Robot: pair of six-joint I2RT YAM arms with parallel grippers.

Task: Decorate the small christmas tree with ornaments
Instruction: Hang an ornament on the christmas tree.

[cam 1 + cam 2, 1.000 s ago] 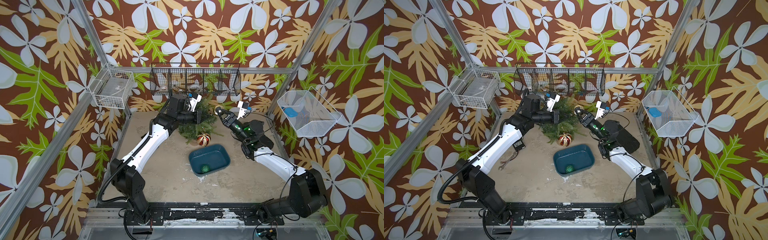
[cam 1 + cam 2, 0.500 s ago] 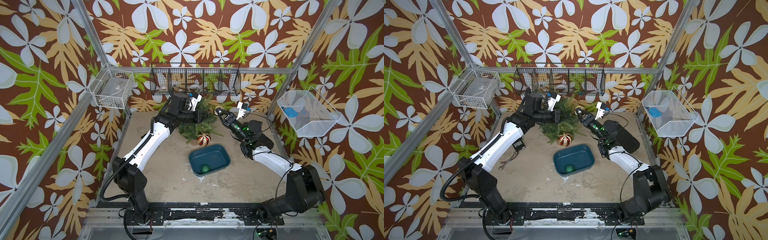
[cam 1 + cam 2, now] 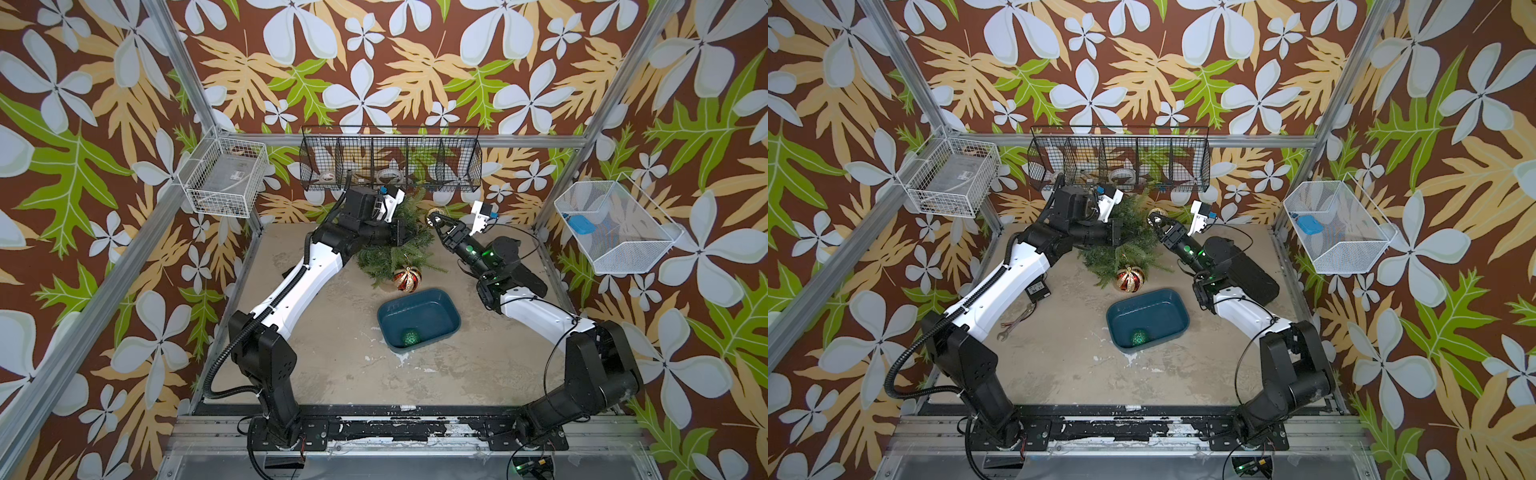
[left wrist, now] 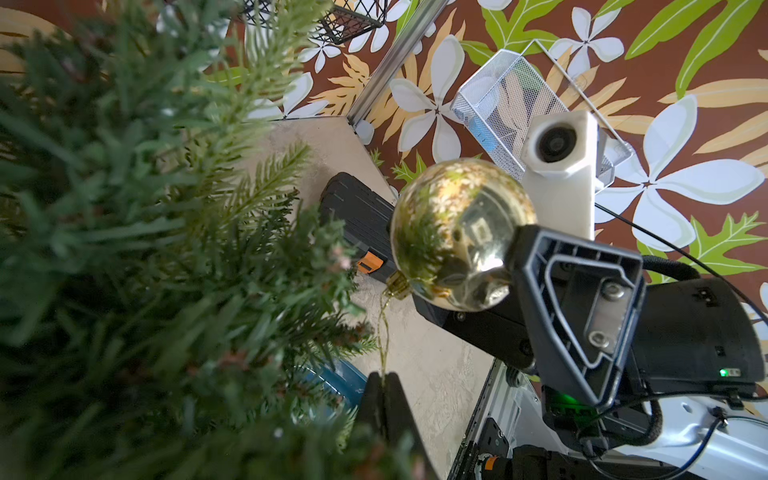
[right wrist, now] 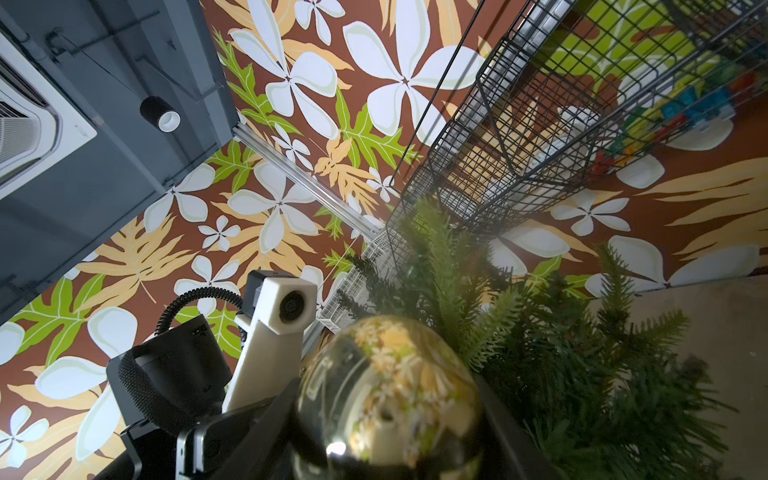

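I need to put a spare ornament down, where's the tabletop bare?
Bare: the wide sandy strip between the dark teal plastic tub and the front rail, and right of the tub. Crowded: the back, around the bushy green Christmas tree, striped red-gold bauble and both arms.

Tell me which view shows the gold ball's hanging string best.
The left wrist view: the gold ball's string runs from the cap into the shut left gripper. The right wrist view shows only the ball; top views show a speck.

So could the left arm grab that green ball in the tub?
Probably not yet: the left end effector is shut on the gold ball's string by the tree. The green ball lies uncovered in the tub.
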